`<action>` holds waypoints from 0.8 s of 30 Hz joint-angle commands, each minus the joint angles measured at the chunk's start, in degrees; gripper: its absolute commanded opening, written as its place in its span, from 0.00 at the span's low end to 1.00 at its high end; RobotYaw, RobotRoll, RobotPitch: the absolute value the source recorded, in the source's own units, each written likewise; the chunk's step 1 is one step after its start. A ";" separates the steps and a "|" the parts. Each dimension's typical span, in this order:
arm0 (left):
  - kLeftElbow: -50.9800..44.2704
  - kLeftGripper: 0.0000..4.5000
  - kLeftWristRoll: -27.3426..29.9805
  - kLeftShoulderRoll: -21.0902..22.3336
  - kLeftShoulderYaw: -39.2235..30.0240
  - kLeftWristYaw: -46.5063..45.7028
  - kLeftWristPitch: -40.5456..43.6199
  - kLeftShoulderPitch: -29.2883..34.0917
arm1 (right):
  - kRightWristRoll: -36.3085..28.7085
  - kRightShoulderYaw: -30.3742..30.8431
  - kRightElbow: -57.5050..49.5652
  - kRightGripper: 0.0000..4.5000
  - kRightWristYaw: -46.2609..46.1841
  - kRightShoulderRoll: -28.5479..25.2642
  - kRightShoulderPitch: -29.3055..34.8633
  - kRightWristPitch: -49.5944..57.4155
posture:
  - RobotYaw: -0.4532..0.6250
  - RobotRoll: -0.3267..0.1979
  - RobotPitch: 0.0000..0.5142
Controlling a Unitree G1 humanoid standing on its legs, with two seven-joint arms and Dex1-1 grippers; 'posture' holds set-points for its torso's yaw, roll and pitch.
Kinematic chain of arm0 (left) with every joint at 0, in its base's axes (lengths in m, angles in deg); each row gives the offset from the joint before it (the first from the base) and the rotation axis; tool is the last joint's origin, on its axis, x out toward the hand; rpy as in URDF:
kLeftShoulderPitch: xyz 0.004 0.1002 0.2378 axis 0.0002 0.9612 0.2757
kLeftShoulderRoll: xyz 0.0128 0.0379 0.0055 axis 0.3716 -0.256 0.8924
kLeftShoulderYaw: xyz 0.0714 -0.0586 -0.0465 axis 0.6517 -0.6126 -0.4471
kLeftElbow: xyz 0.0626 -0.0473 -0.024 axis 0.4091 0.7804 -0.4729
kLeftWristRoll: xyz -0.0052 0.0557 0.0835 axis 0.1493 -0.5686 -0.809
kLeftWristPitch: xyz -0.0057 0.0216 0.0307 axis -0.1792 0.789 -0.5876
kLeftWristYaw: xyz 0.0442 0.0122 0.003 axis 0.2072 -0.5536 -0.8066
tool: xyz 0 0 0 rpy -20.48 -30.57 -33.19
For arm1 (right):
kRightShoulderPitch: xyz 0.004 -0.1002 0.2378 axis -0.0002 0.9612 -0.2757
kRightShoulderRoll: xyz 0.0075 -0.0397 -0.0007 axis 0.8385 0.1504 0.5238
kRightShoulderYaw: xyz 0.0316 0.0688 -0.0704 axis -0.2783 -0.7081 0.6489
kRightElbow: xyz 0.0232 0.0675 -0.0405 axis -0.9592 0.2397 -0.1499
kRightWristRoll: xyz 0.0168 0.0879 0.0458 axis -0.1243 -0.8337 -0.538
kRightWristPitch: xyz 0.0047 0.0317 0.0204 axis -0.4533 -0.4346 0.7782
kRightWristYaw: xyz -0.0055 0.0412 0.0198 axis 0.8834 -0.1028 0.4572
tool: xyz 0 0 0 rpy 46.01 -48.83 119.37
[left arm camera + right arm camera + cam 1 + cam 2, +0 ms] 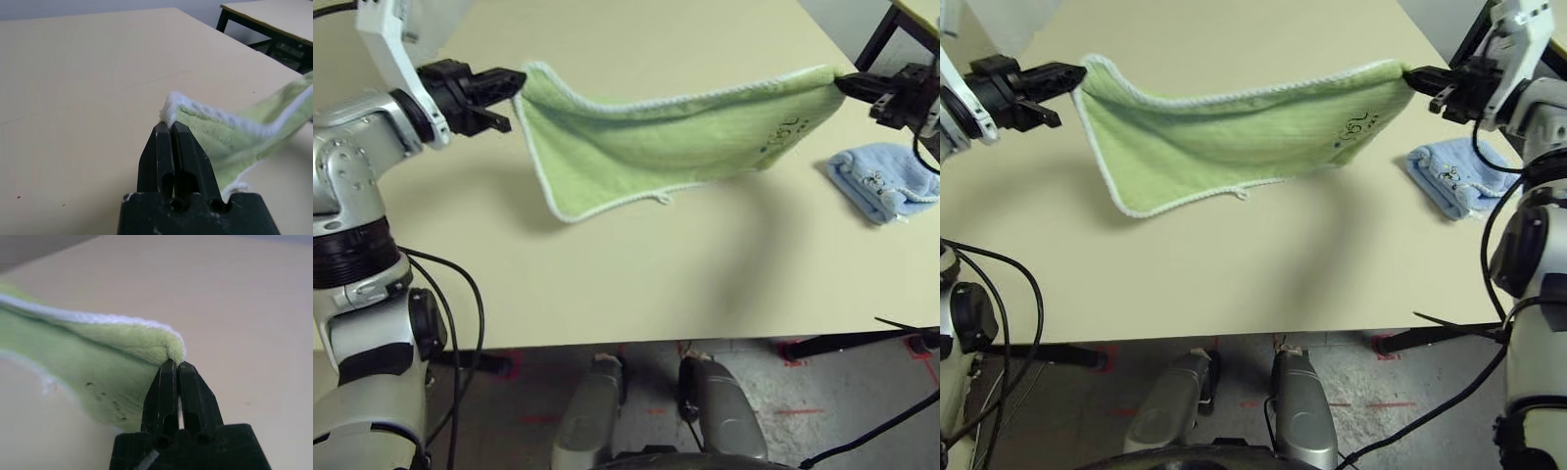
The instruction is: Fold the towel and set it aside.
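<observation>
Currently left gripper [523, 76] and right gripper [839, 78] are pinching the green towel [646, 147] by opposite corners above the table [607, 284], probably keeping its edge taut for folding.

The tabletop [636, 284] lies open on the robot's side of the hanging green towel [636, 147], with room for a gripper to pass along the bare stretch up to the near edge, and there is more bare surface beyond the towel. The towel itself blocks the middle, spread like a curtain from the left gripper [522, 81] to the right gripper [840, 80], so straight passage between the two is barred. On the right, the folded blue towel [881, 181] takes up room near the right gripper, limiting a low sweep there.
</observation>
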 commanded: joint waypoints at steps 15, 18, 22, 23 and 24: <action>10.81 0.01 -1.10 -0.66 6.39 0.45 -8.27 -3.66 | -4.65 8.66 -4.83 0.00 -5.58 3.40 1.71 -4.85 | 0.56 0.62 0.16; 17.88 0.01 -3.56 -4.07 4.36 -3.94 -19.89 -7.81 | -2.32 6.63 -2.85 0.00 -24.70 6.03 -1.26 -14.55 | 0.56 0.62 0.16; 24.20 0.01 -3.15 -5.56 0.65 -5.54 -32.69 -12.30 | -2.39 2.84 -0.74 0.00 -40.46 6.28 -6.62 -19.20 | 0.55 0.62 0.16; 24.31 0.01 -2.42 -5.35 -0.01 -4.93 -33.50 -12.28 | -2.35 2.27 -0.49 0.00 -41.41 6.11 -7.25 -19.81 | 0.55 0.62 0.17; 23.35 0.01 -1.60 -5.09 -0.31 -3.96 -33.08 -11.16 | -2.15 2.07 -0.30 0.00 -40.00 6.05 -6.99 -19.66 | 0.55 0.62 0.17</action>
